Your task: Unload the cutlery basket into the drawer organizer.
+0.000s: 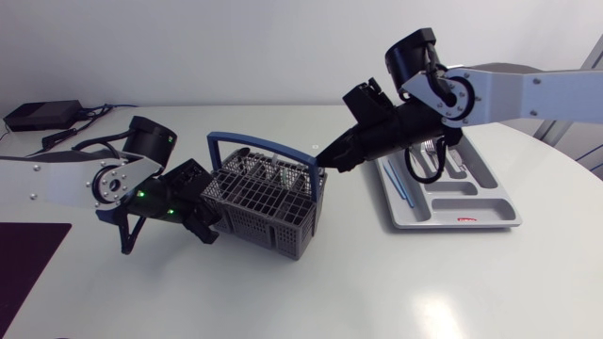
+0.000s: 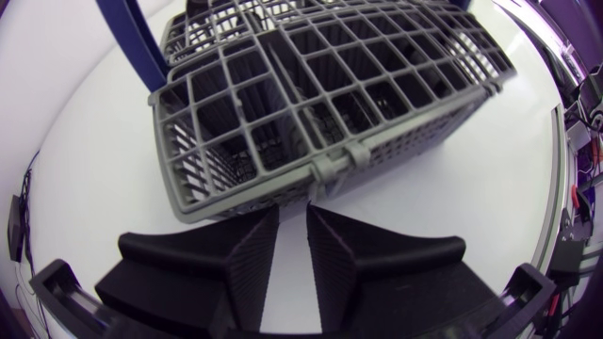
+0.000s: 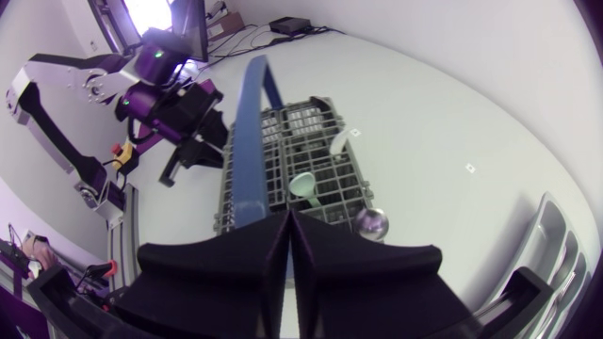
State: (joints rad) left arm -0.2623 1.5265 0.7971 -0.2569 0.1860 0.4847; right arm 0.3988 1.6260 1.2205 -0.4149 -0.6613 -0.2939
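Observation:
The grey cutlery basket (image 1: 264,200) with its blue handle (image 1: 247,139) stands mid-table. At its left wall sits my left gripper (image 1: 203,224). In the left wrist view its fingers (image 2: 252,247) stand a narrow slit apart, their tips just short of the basket's lower rim (image 2: 325,171). My right gripper (image 1: 323,161) hangs over the basket's right rim with its fingers (image 3: 254,247) pressed together; I see nothing between them. Just ahead of it are the blue handle (image 3: 249,141) and spoons (image 3: 303,184) standing in the basket (image 3: 320,174). The grey drawer organizer (image 1: 490,202) lies to the right, holding some cutlery (image 1: 433,151).
A black box (image 1: 38,115) with cables sits at the back left. A dark mat (image 1: 28,259) covers the front left corner. My right arm (image 1: 509,94) crosses over the organizer's far end. The table's rounded edge runs along the right.

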